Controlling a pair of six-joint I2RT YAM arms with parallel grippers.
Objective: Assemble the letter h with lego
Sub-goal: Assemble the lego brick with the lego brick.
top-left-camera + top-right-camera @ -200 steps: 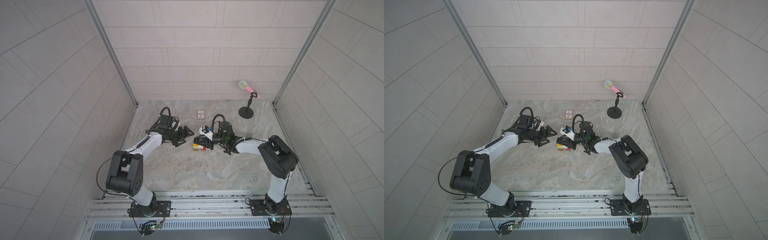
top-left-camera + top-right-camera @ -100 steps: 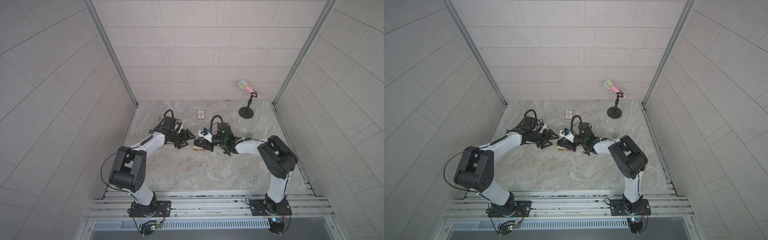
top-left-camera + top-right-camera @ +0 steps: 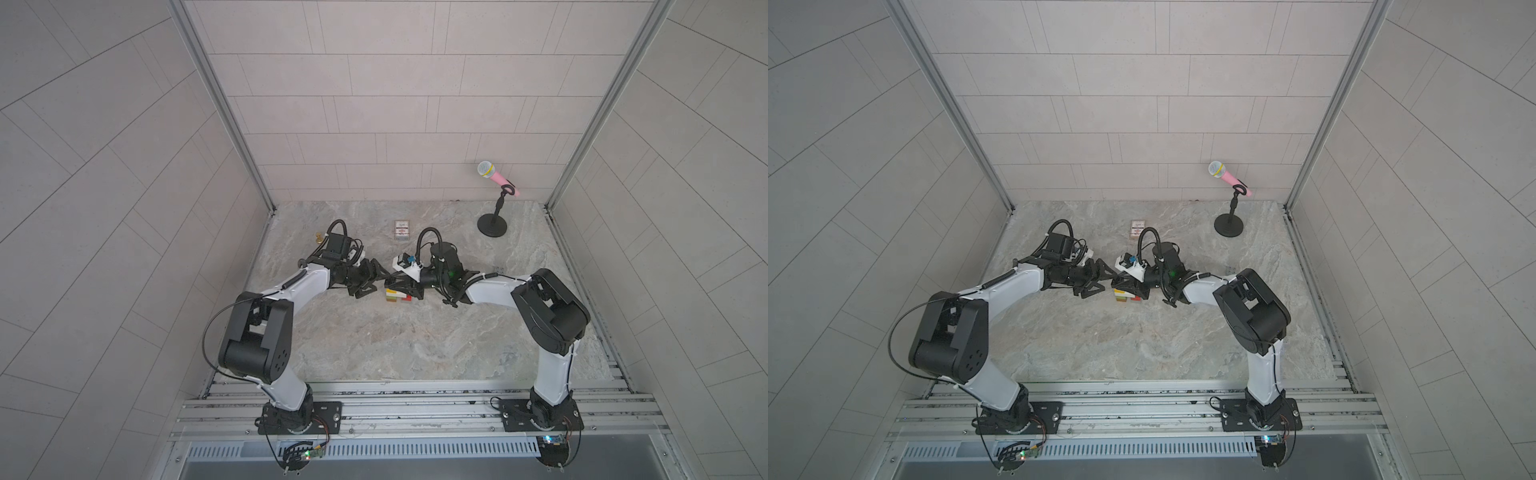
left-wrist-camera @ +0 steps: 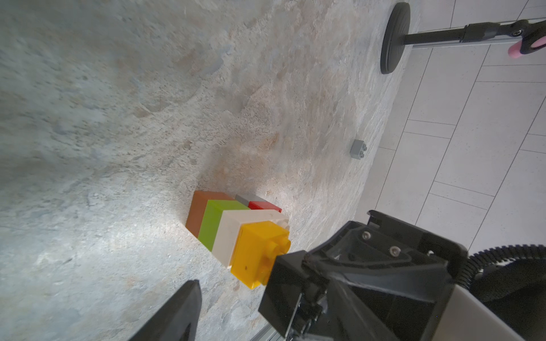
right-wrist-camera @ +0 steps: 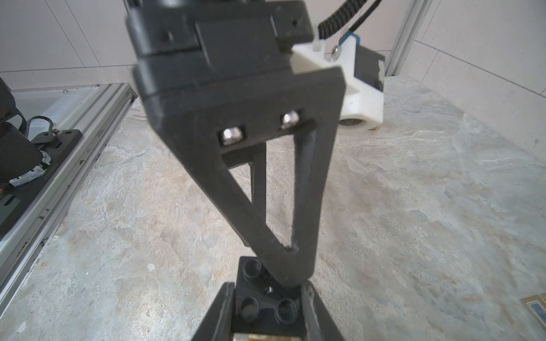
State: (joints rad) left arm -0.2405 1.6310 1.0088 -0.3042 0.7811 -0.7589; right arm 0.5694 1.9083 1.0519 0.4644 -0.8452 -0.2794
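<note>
Nearest, along the bottom of both top views, the arm bases (image 3: 291,411) sit on the rail (image 3: 415,405), and both arms reach up-frame to meet at the middle of the table (image 3: 374,345). There the letter h (image 3: 397,296) stands upright, between the two pincers.

The right pincer (image 5: 266,310) is clamped on the black brick (image 5: 257,292) at the end of the column, one finger flat against each side wall. The yellow brick (image 4: 257,251) comes next in line. One yellow stud shows uncovered in the left wrist view, so I judge that joint offset or not pressed home.

The left pincer (image 3: 376,286) has its jaws apart and holds nothing. One of its fingers (image 5: 308,206) has its tip at the black brick's studded face; whether they touch I cannot tell.

The figure should be light and rigid, made of hard glossy plastic that could slip in a pinch. Only friction joins the bricks, and the short red-and-grey leg (image 4: 260,203) off the white brick (image 4: 233,230) looks weakest. It is best gripped across the column's flat walls, close to the joint being pressed, and never by the leg.

Farther off, a loose grey brick (image 4: 358,149) lies near the table's edge. Beyond it are the card box (image 3: 402,230), the brass pawn-shaped piece (image 3: 319,238) to its left, and the toy microphone (image 3: 494,178) at upper right.
</note>
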